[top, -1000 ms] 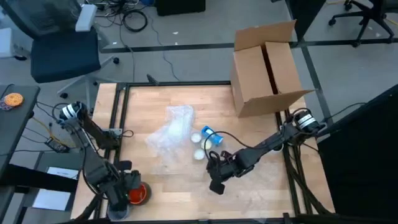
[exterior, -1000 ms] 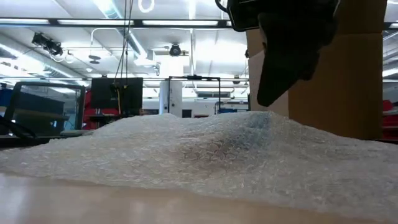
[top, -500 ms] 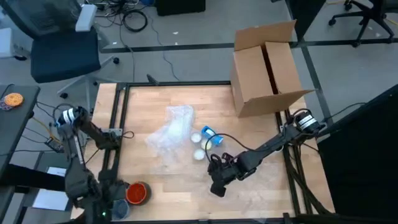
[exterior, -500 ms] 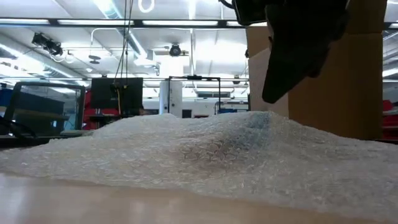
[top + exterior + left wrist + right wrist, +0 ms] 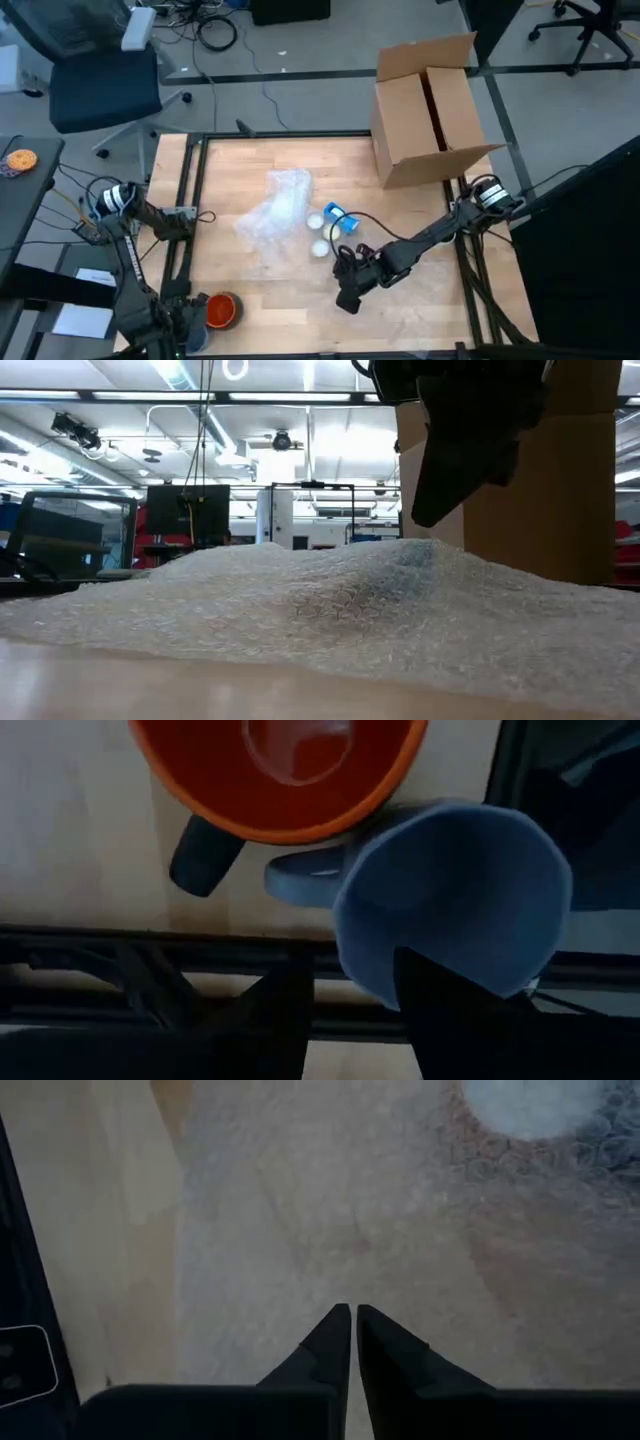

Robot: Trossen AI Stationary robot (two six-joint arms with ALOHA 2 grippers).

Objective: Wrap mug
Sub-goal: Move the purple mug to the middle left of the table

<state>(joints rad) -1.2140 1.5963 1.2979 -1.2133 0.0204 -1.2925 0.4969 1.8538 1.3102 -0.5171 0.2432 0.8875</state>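
The left gripper (image 5: 185,325) drew back off the orange mug (image 5: 220,310) toward the table's near-left corner, over a blue mug (image 5: 450,900).

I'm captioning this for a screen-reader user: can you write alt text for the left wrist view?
A blue mug lies beside an orange mug at the wooden table's edge, one dark finger of the left gripper overlapping the blue mug's rim.
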